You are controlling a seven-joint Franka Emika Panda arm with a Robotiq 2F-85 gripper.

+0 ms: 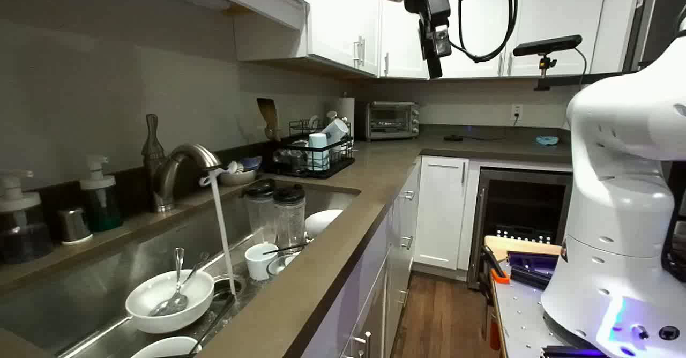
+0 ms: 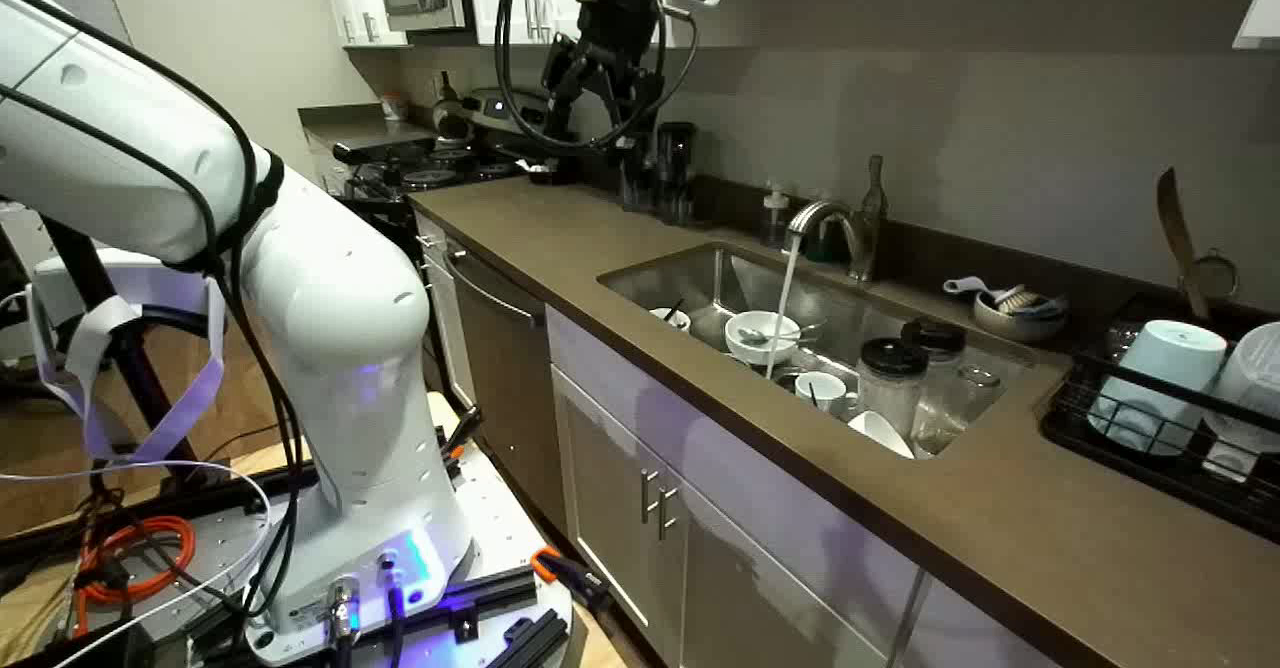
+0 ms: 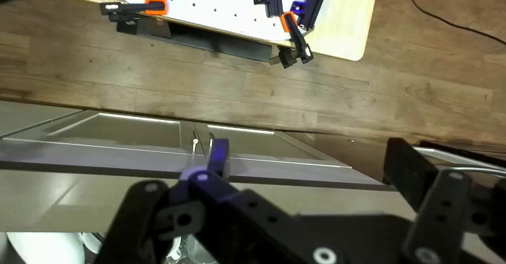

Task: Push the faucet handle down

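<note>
The silver-grey gooseneck faucet [image 1: 179, 165] stands behind the sink, and it also shows in an exterior view [image 2: 835, 223]. A stream of water [image 1: 222, 229] runs from its spout into the sink. I cannot clearly make out the short handle lever on the faucet body in either exterior view. A dark narrow-necked bottle [image 2: 873, 198] stands right by the faucet. My gripper [image 3: 311, 157] is open and empty in the wrist view, its fingers wide apart. In both exterior views the gripper [image 1: 435, 66] [image 2: 598, 133] hangs high in the air, well apart from the faucet.
The sink [image 2: 715, 283] holds a white bowl [image 1: 171, 301] with spoons, a white mug [image 1: 261, 261] and lidded clear containers [image 1: 289, 216]. Soap dispensers [image 1: 99, 197] stand left of the faucet in that view. A black dish rack [image 1: 321, 159] stands on the counter [image 2: 560, 233]. Cabinets [image 1: 343, 20] hang above.
</note>
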